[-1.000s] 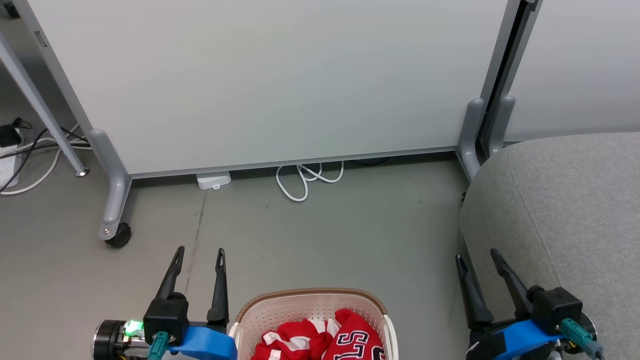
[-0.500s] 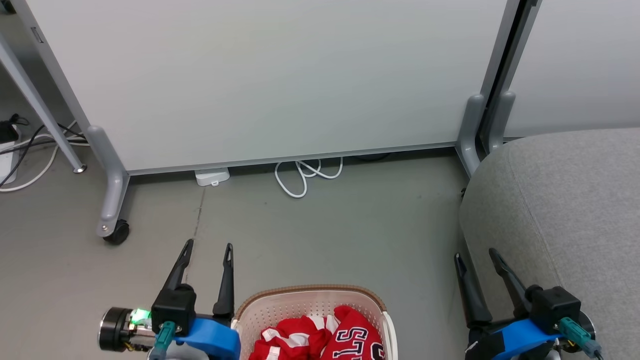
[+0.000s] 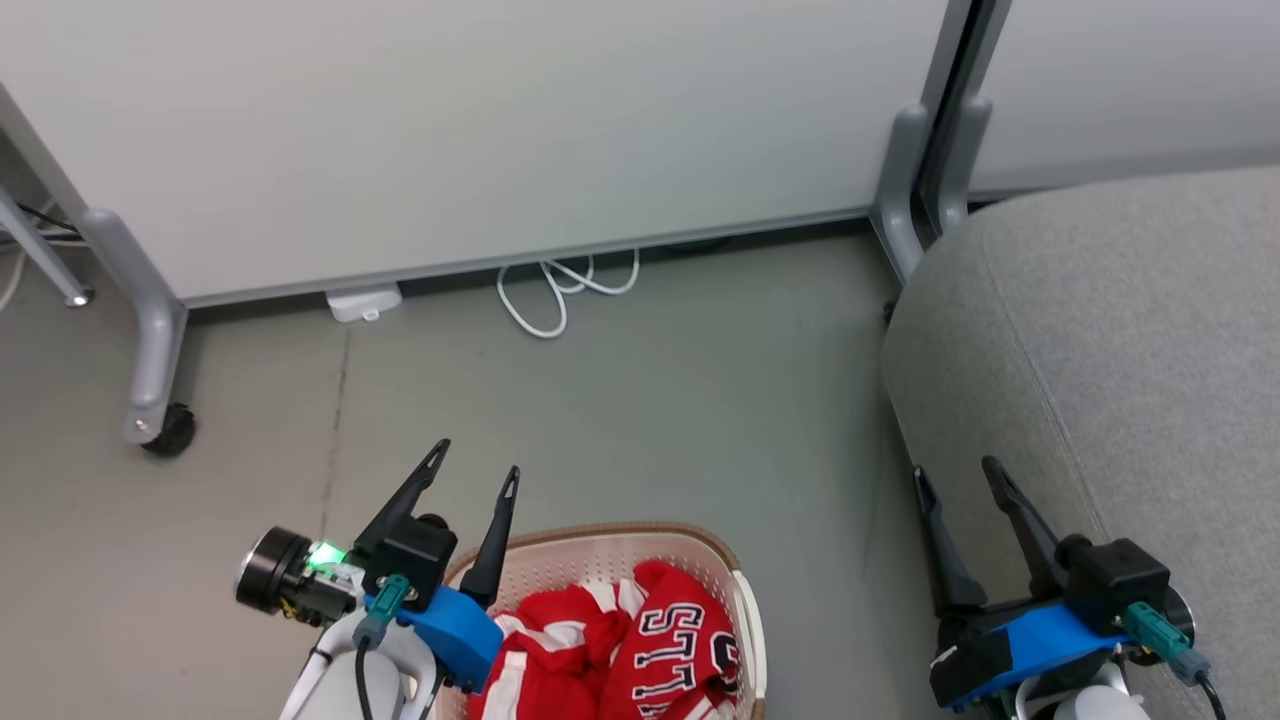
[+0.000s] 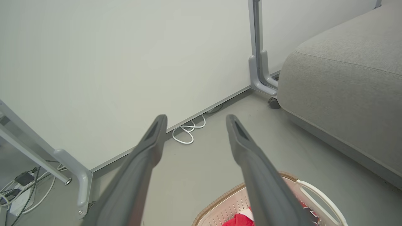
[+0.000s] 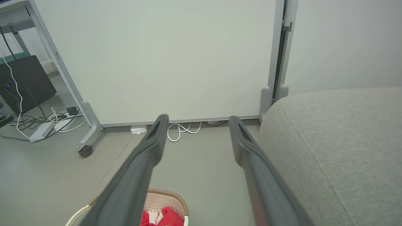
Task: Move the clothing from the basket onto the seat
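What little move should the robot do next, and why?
Probably dip the open left end effector into the basket toward the red jersey: it hovers empty by the rim, and the jersey lies inside, not on the grey seat.

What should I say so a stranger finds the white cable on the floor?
Find the large pale partition panel. At its bottom edge, on the grey floor, lies the white cable in loose loops. The white box to its left is solid, not looped.
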{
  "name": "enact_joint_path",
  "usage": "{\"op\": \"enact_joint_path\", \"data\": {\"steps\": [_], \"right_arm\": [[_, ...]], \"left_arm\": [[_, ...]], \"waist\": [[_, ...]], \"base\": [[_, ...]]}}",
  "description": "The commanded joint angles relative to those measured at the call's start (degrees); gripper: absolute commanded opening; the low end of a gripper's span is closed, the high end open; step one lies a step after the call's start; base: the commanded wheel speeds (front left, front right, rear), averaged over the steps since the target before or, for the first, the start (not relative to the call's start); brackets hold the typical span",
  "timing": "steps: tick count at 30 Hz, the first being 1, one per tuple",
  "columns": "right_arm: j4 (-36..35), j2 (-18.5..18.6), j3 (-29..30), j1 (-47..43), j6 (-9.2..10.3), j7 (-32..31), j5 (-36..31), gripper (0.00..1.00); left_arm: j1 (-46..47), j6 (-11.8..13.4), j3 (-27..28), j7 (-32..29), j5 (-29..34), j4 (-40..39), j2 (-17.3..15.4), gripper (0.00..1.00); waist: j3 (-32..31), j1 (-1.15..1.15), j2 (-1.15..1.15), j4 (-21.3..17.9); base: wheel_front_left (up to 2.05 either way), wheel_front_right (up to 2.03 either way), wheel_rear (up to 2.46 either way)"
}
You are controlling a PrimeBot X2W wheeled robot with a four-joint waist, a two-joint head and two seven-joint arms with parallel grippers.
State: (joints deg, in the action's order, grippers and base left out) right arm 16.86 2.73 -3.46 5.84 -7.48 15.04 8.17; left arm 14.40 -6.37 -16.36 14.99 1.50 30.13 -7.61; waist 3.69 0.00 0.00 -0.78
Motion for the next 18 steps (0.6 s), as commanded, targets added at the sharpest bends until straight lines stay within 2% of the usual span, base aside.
{"op": "enact_joint_path", "data": {"steps": [1,8,18], "right_arm": [[-0.4,0.3,0.1,1.1,-0.03,0.2,-0.2,1.0],[-1.6,0.3,0.2,4.1,-0.03,0.2,-0.5,1.0],[-3.7,0.3,0.3,9.0,-0.03,0.2,-0.8,1.0]], "left_arm": [[2.2,-0.4,-1.4,0.3,0.5,1.4,-0.6,1.0],[8.2,-1.2,-9.1,0.3,1.0,8.4,-2.5,1.0],[17.8,-1.1,-25.3,0.3,-2.7,18.9,-5.3,1.0]], "waist": [[2.7,0.0,0.0,-1.4],[8.6,0.0,0.0,-3.3],[18.2,0.0,0.0,-5.1]], "base": [[0.0,0.0,0.0],[0.0,0.0,0.0],[0.0,0.0,0.0]]}}
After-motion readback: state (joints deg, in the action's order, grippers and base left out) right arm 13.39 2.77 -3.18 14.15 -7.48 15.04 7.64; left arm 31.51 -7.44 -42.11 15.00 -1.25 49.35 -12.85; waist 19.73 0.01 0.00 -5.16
